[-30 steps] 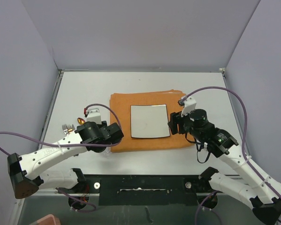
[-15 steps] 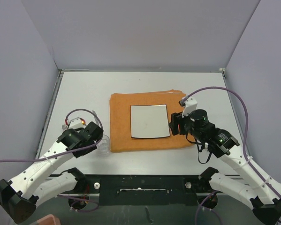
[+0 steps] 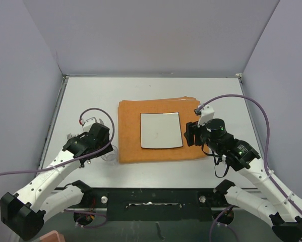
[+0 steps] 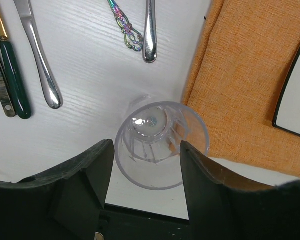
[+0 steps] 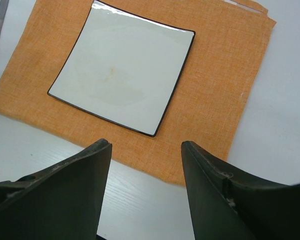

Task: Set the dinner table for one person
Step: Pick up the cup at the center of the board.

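Note:
The dinner table [image 3: 90, 96] is a white top with an orange mat [image 3: 191, 108] in its middle and a square white plate [image 3: 161, 130] on the mat. A clear glass [image 3: 110, 154] stands upright on the table at the mat's near left corner. In the left wrist view the glass [image 4: 160, 145] sits just ahead of my left gripper [image 4: 145, 147], which is open. My left gripper [image 3: 104, 148] hovers beside it. My right gripper [image 5: 145, 150] is open and empty over the mat's [image 5: 215, 90] near edge, right of the plate [image 5: 122, 67].
Several pieces of cutlery lie left of the mat: a green-handled one [image 4: 12, 75], a silver handle [image 4: 39, 60], an iridescent handle [image 4: 124, 27] and another silver handle [image 4: 149, 35]. Grey walls enclose the table on three sides. The arm bases line the near edge.
My left arm swung left off the mat's edge, and the glass now shows standing on the table by the mat's corner. The right arm has barely moved.

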Tool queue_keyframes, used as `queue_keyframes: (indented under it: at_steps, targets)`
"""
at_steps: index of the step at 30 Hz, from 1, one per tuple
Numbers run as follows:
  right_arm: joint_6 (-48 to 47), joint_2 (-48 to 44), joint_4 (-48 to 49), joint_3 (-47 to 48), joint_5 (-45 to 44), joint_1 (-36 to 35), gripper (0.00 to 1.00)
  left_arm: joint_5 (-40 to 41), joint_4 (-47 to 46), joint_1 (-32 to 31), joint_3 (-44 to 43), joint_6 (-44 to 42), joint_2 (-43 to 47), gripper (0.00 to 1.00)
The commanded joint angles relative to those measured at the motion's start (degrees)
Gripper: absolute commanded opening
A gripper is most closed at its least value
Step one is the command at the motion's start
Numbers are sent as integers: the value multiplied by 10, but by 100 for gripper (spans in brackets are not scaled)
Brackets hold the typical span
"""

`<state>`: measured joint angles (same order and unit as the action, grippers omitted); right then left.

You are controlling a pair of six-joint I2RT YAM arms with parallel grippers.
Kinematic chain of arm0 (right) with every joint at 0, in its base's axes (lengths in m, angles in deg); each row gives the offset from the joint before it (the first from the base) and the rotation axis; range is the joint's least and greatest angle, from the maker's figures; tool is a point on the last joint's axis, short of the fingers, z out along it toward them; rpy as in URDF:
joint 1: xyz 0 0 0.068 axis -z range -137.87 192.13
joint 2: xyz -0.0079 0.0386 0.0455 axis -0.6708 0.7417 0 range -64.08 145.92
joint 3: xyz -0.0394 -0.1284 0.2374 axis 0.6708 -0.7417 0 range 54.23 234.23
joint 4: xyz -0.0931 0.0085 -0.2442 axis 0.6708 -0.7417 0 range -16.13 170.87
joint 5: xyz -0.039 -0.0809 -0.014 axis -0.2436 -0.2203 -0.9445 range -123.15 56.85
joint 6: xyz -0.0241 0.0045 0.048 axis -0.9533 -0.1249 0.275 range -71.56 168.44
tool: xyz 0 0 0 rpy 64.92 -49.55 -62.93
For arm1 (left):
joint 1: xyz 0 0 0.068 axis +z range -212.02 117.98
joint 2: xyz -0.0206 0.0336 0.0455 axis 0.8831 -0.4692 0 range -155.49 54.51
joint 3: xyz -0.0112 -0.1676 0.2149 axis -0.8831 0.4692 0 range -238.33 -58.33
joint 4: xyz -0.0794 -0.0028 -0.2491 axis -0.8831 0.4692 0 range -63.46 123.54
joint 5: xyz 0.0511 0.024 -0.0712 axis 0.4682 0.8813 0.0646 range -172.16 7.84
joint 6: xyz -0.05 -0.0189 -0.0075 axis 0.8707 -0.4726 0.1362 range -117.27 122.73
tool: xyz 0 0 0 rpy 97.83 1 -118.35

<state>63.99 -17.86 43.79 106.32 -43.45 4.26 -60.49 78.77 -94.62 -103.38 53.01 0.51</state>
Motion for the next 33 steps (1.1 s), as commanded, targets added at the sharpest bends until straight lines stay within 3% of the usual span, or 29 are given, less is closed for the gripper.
queue_keyframes:
  at_steps: [1,23,26,31,33]
  targets:
    - [-18,-12,7,31,-23,0,58,-7,-25,15,-1,-3,-8,53]
    - [-13,9,13,36,-20,17,57,8,46,24,31,59,-10,48]
    - [-7,8,14,33,-22,19,57,-6,36,24,49,71,-20,41]
    - [-3,10,11,33,-23,20,56,-38,-3,24,82,80,-16,0]
    - [-1,9,9,32,-27,20,56,-37,-8,24,81,78,-13,0]
